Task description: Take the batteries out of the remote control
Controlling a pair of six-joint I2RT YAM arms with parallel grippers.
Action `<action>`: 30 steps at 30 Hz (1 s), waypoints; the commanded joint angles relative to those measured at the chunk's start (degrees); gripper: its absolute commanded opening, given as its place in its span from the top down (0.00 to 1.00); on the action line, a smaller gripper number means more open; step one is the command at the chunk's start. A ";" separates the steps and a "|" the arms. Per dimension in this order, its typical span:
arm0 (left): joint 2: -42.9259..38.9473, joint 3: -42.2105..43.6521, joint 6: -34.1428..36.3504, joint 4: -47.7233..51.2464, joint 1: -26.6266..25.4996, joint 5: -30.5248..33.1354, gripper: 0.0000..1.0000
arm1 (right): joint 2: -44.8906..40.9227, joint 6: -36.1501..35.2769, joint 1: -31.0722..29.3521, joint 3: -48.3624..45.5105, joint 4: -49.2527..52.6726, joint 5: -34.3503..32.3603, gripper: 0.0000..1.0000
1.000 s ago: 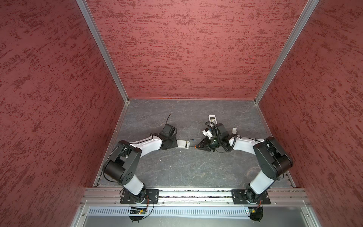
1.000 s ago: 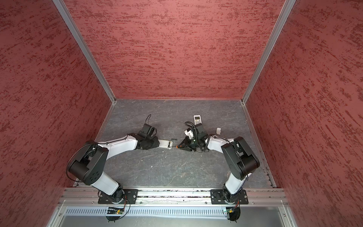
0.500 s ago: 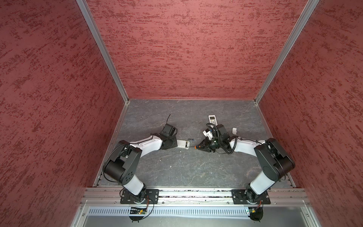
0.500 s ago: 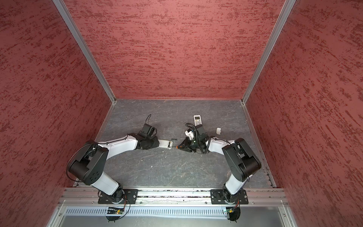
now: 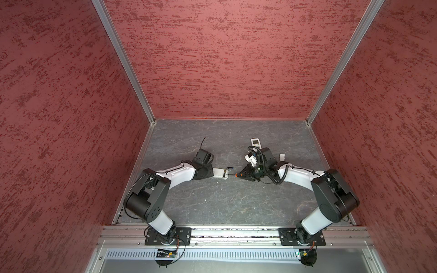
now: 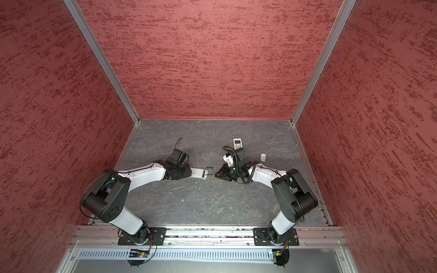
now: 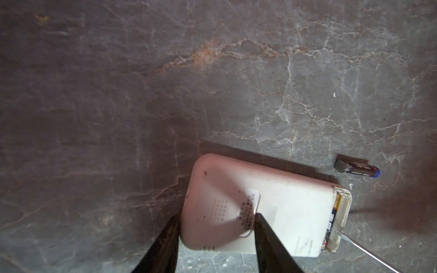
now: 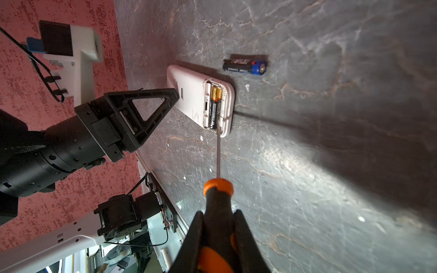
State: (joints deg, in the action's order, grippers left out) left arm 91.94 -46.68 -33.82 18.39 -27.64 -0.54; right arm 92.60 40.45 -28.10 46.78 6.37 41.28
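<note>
Grey stone-patterned tabletop (image 5: 212,203) is filling the floor of a red-walled booth, and two robot arms are meeting at the centre of the frame in both top views. A white remote (image 5: 221,174) is lying there flat and face down, its battery bay uncovered at the end pointing toward the right of the frame. The left gripper (image 7: 217,217) is pointing down at the remote's closed end with its fingers (image 7: 267,236) standing partly apart. One tip is resting on the plastic back and the other is sitting just off the end edge, so it seems to be pinning the remote rather than pinching it. The right gripper (image 8: 218,212) is clamping the orange-and-black handle of a screwdriver (image 8: 218,189). Its thin blade is reaching into the bay at one end of the seated battery (image 8: 213,111), which is black with a gold end. The slot beside it is showing empty. A loose battery (image 8: 243,66), black with a blue end, is lying on the stone just beside the remote.

The seated battery is probably going to handle as a light, rigid, slick little cylinder that rolls freely. A spring is likely pressing it in place, so levering one end up and then pinching across the middle of the barrel is looking like the safest hold
</note>
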 commanded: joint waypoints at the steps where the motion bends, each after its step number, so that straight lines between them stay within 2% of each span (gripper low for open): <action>1: 3.07 1.23 0.95 1.88 -1.52 -1.83 0.51 | 0.33 -0.72 -0.29 1.19 -0.93 -0.24 1.00; 19: 3.29 1.07 0.58 1.39 -1.79 -2.28 0.51 | 2.47 0.19 -0.45 2.05 -1.66 0.63 1.00; 30: 4.04 1.26 0.13 1.06 -2.37 -2.63 0.51 | 4.70 3.44 -1.08 1.04 -7.52 1.70 1.00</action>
State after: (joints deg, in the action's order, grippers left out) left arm 92.03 -46.70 -33.85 18.37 -27.97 -0.08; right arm 96.01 42.52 -28.53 47.27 2.81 42.52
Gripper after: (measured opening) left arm 0.493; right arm 0.207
